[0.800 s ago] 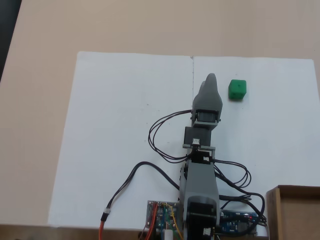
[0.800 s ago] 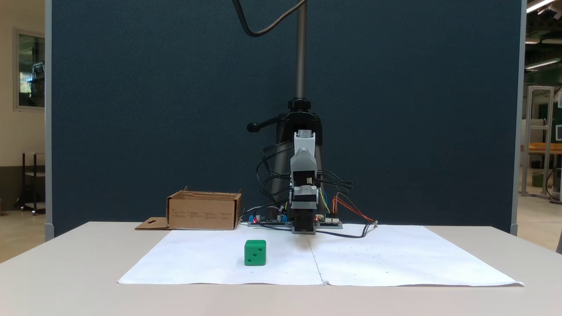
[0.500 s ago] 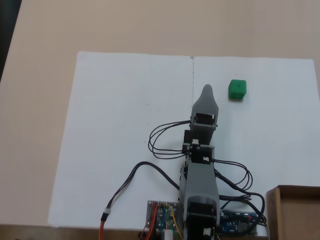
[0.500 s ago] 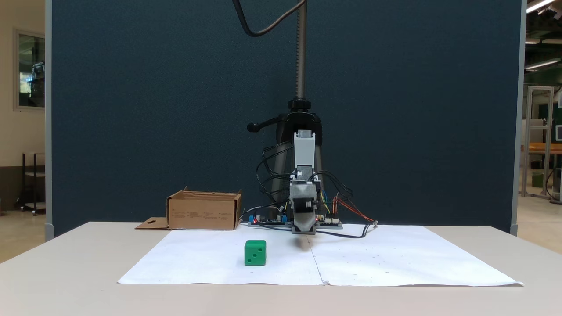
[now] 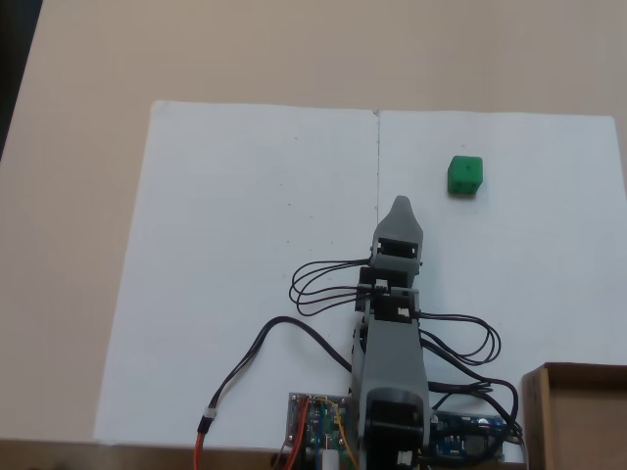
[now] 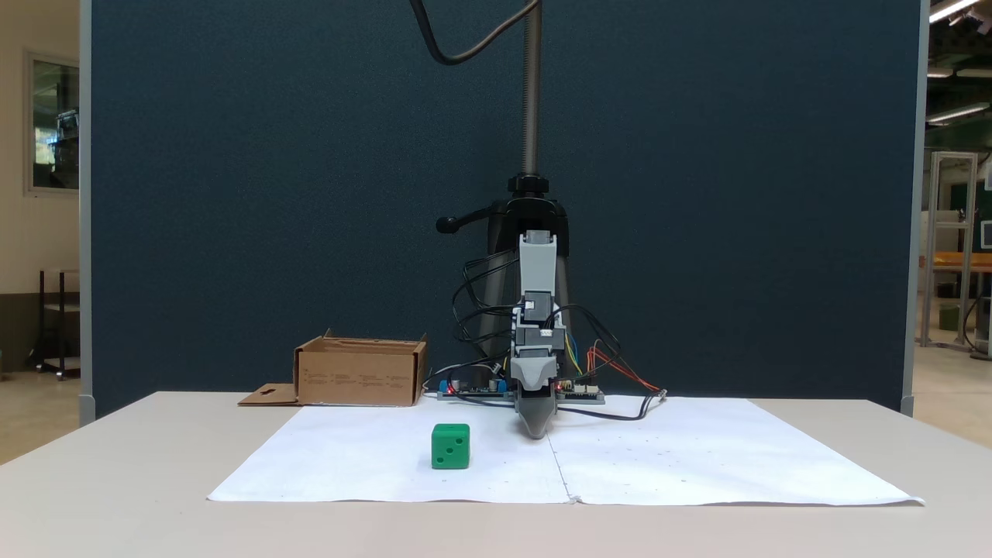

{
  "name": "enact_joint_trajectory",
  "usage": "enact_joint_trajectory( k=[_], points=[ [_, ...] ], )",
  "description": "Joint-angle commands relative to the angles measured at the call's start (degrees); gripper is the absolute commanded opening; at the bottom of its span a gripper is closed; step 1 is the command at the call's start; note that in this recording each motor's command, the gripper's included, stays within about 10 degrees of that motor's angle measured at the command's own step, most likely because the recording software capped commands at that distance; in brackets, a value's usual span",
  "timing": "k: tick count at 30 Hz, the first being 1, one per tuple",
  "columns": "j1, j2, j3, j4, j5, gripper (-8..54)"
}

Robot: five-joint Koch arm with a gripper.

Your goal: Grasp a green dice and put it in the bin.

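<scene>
The green dice (image 5: 465, 175) lies on the white paper, up and to the right of my gripper (image 5: 399, 205) in a fixed view from above. Seen from the front, the green dice (image 6: 450, 446) sits left of my gripper (image 6: 535, 431), clearly apart from it. The gripper points down at the paper, low over the sheet's centre fold. Its jaws form one narrow tip with no gap and hold nothing. The bin (image 5: 578, 416) is a brown box at the bottom right corner; from the front the bin (image 6: 360, 372) stands at the back left.
White paper (image 5: 245, 274) covers the middle of the beige table. A circuit board with wires (image 5: 318, 423) sits at the arm's base. Black cables (image 5: 323, 284) loop left of the arm. A tripod (image 6: 532, 209) stands behind the arm against a dark blue screen.
The arm has folded back toward its base and tipped the gripper downward to just over the paper. The dice and the bin stay where they were.
</scene>
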Motion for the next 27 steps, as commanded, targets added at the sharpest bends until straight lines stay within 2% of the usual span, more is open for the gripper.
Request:
enact_joint_trajectory(
  k=[1,7,11,17,27],
  points=[
    [-0.44,5.54,4.04,10.00,-2.99,44.6],
    [-7.56,6.24,2.90,10.00,-2.90,44.1],
    [-6.68,5.98,-6.59,10.88,-3.08,43.1],
    [-2.29,5.19,-27.60,30.92,-2.72,43.5],
    [10.20,-6.06,-53.26,63.79,3.25,45.1]
  ],
)
